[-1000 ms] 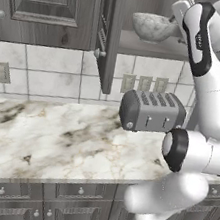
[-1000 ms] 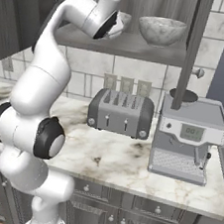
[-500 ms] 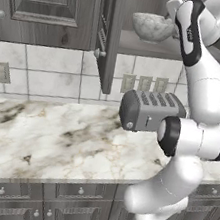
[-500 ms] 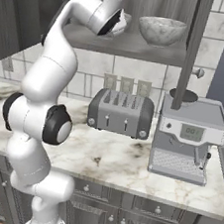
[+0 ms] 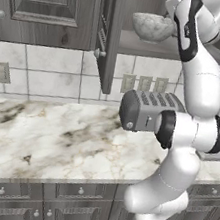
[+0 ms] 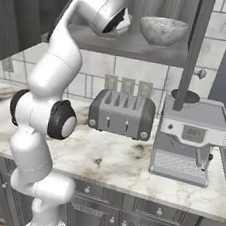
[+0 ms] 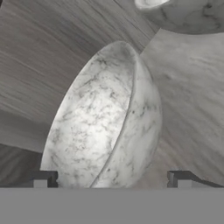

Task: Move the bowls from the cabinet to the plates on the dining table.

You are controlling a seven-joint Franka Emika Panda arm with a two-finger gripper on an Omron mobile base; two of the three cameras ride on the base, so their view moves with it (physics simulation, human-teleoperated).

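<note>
Marble-grey and mottled, two round deep stone bowls sit on the inner shelf [image 6: 144, 47] of the dark grey wood-grain wall cabinet [image 5: 106, 35], whose door hangs open. We see one bowl [image 6: 163, 31] standing free beside the arm; the nearer bowl [image 7: 105, 118] looms large before our pincer [image 7: 111, 179], whose two dark tips stand spread wide apart, one at each side of its rim, gripping nothing. We cannot tell whether the tips touch the stone. Below the shelf, on the white veined marble countertop [image 5: 51, 138], stand a grey four-slot toaster [image 6: 122, 115] and a silver coffee machine [image 6: 189, 140].
</note>
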